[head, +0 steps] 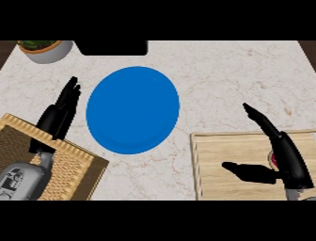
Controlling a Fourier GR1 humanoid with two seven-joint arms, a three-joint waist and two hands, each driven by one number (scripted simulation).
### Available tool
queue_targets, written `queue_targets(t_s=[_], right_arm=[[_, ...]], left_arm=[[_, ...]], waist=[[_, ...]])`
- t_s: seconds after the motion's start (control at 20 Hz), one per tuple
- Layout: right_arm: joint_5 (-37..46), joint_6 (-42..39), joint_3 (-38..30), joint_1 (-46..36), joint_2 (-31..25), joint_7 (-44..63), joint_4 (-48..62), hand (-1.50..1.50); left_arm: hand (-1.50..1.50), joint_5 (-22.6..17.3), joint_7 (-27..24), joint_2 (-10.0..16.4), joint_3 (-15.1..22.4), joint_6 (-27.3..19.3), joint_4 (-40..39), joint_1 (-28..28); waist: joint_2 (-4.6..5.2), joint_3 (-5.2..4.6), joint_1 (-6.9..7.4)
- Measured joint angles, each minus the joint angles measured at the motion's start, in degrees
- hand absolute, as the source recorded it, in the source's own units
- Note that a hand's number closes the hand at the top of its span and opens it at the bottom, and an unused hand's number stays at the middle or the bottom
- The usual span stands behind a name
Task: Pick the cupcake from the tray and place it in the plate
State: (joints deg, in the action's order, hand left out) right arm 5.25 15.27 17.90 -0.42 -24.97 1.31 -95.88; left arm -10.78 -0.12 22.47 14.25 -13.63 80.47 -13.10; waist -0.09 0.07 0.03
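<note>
down at the near edge, the right hand (289,162) is over the wooden tray (220,148). its fingers are stretched and the thumb is held apart, so it is open and has hold of nothing yet. of the cupcake (273,160) i see only a small pink-red piece just beside the palm, on the tray; the rest is hidden. the blue plate (133,109) lies well apart, to the left on the counter (223,80). the left hand (58,115) rests open, fingers straight, over a woven basket (8,141).

i think the danger is in the closing: if the fingers meet the cupcake off-centre, it can tip or slide away. during the carry it may also catch the tray's rim, or land on the plate's edge.
</note>
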Motion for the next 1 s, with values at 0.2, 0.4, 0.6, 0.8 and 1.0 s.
queue_targets(t_s=[0.2, 0.4, 0.6, 0.8, 1.0], right_arm=[[6.4, 2.8, 0.5, 4.7, -1.9, -2.7, -1.7, -1.5], [10.1, 4.7, -1.7, 8.2, -5.0, -2.2, -7.8, -1.5], [11.1, 0.7, -5.8, 10.3, -12.3, 4.6, -14.9, -1.5], [11.6, -6.3, -7.5, 11.8, -19.5, 13.6, -18.6, -1.5], [8.4, -14.4, -9.7, 10.2, -24.8, 23.5, -22.2, -1.5]], left_arm=[[0.0, -1.6, -0.9, 0.0, -0.8, 1.6, -0.3, 0.7], [0.0, -1.8, -1.7, -0.1, -1.2, 2.1, -0.2, 0.8], [0.0, -2.5, -2.6, 0.1, -0.9, 2.2, -0.4, 0.9], [0.0, -3.7, -3.6, 0.7, -1.4, 2.4, -1.1, 0.6], [0.0, -4.3, -3.7, 1.1, -1.1, 2.5, -1.6, 0.0]], waist=[[-0.07, 0.17, -0.33], [-0.17, 0.24, -0.61], [-0.33, 0.37, -0.92], [-0.25, 0.22, -0.94], [-0.14, 0.21, -0.47]])
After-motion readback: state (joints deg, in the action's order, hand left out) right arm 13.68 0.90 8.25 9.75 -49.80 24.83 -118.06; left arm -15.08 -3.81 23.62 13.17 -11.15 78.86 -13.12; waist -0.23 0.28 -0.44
